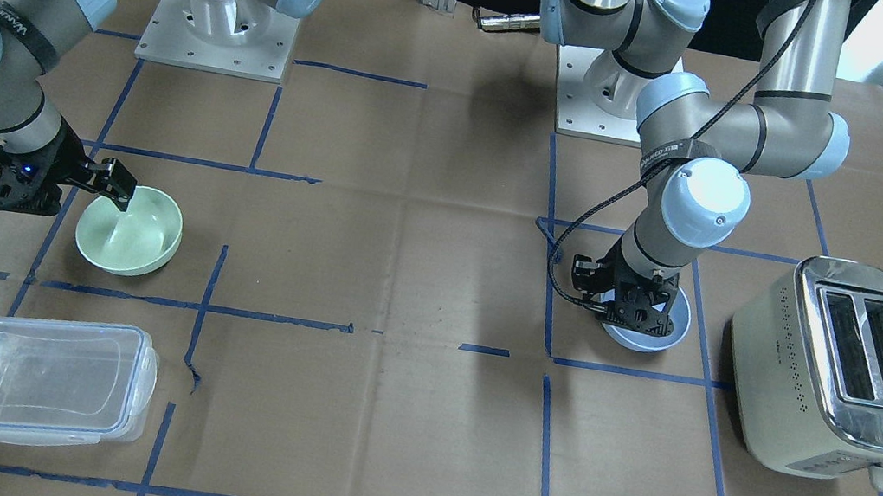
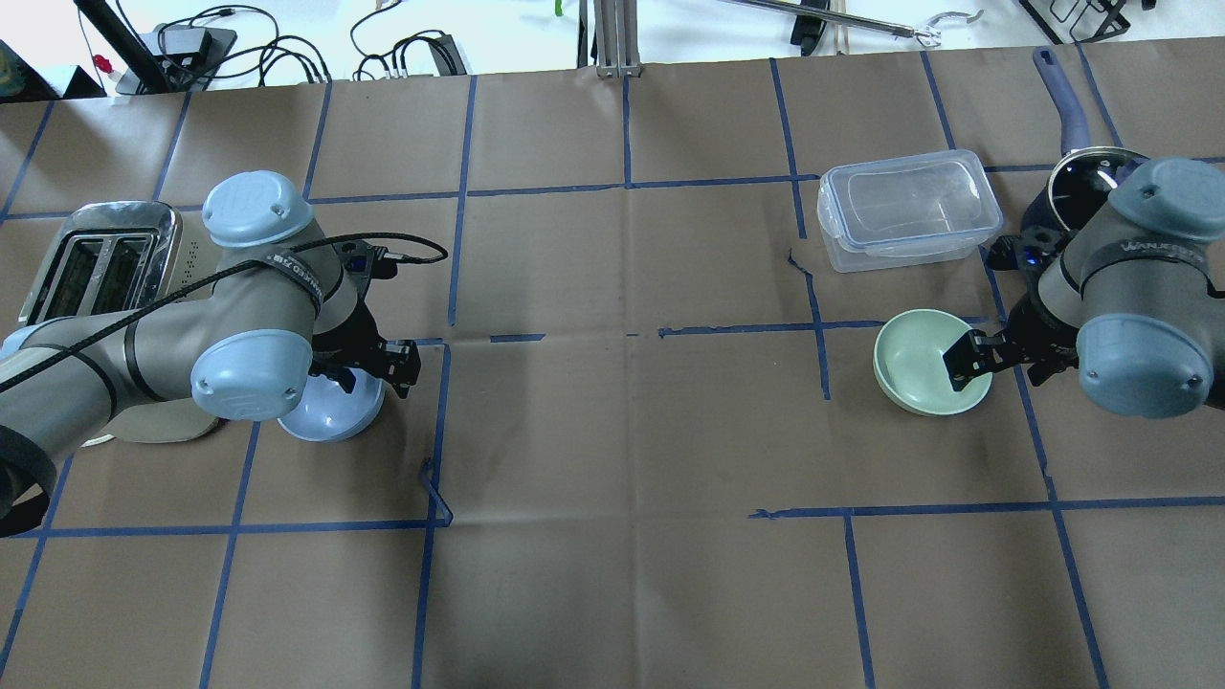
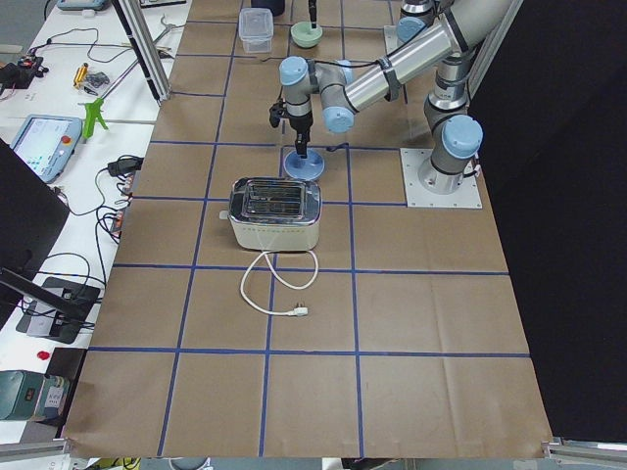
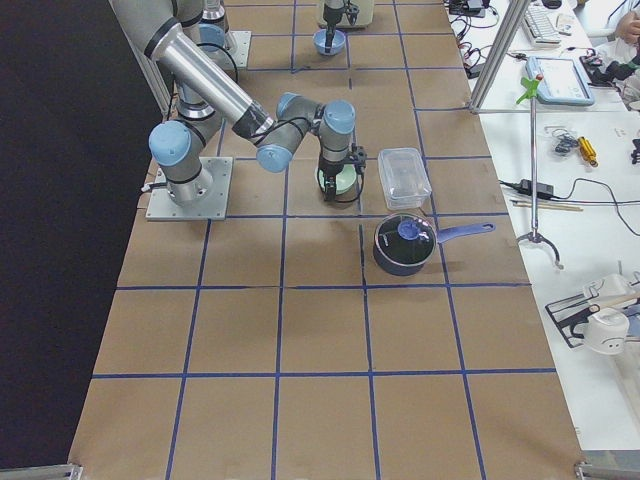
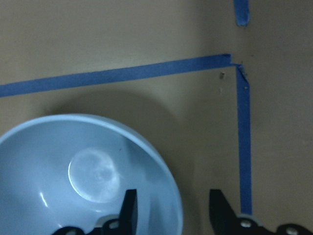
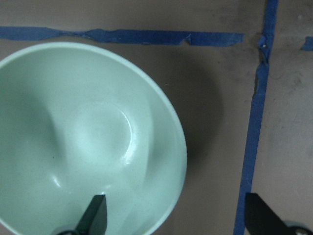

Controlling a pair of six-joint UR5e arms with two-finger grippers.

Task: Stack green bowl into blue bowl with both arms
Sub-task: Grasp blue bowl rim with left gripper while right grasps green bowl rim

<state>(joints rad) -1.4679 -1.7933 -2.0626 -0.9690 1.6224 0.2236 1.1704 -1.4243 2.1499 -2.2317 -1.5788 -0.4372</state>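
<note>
The green bowl (image 1: 132, 237) sits upright on the table on my right side; it also shows in the overhead view (image 2: 924, 368) and the right wrist view (image 6: 88, 137). My right gripper (image 6: 176, 218) is open and straddles its rim, one finger inside the bowl and one outside (image 2: 986, 356). The blue bowl (image 5: 73, 171) (image 2: 330, 416) sits upright on my left side next to the toaster, partly hidden under my left arm. My left gripper (image 5: 173, 213) is open and straddles its rim in the same way (image 1: 632, 310).
A cream and chrome toaster (image 1: 835, 368) stands just beyond the blue bowl on my left. A clear lidded container (image 2: 904, 206) and a dark saucepan (image 2: 1081, 187) stand near the green bowl. Brown paper with blue tape lines covers the table.
</note>
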